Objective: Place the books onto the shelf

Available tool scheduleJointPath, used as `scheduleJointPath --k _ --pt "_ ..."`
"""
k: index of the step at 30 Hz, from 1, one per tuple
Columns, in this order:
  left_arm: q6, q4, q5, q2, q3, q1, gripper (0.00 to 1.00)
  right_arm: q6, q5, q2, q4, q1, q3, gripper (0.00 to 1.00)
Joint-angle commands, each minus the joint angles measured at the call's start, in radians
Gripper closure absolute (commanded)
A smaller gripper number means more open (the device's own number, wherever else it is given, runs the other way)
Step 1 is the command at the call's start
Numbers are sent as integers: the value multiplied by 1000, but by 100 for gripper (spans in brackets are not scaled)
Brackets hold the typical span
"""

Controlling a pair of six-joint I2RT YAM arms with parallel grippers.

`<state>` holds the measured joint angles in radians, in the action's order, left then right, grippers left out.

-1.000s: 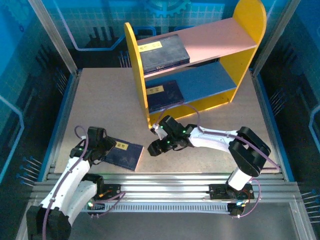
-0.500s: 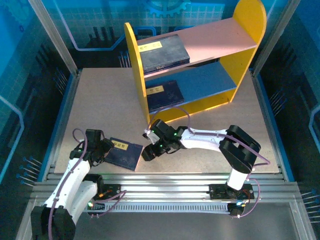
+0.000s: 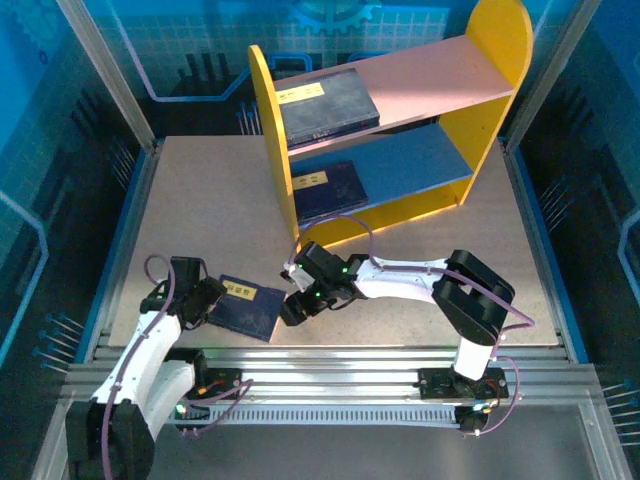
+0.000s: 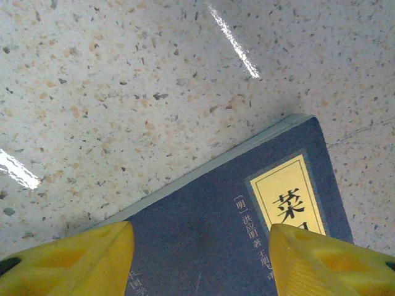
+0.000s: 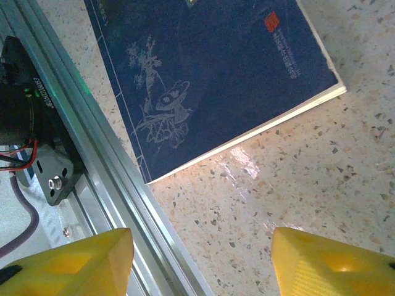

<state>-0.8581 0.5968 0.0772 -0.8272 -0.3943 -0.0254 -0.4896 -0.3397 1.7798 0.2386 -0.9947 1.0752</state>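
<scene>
Speckled tabletop with shelf at far edge, upper book flat on pink board, lower book on blue board. Near front edge, loose book lying flat; left gripper over its left corner, right gripper just beside its right corner, both with jaws wide, gripping nothing.

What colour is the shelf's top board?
Pink; the top board shows best in the top external view.

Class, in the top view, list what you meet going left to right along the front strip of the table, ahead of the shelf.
left gripper → book → right gripper
</scene>
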Motion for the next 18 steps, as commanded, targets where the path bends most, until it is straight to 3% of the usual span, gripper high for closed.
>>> scheduleJointPath --k 1,12,18 --pt "14 12 0 -16 13 -11 39 13 4 20 24 -16 28 38" --pt "-36 21 -26 6 58 -5 42 20 14 23 34 -17 31 38" --pt "-85 -8 -32 21 102 46 42 16 19 38 37 -17 43 38"
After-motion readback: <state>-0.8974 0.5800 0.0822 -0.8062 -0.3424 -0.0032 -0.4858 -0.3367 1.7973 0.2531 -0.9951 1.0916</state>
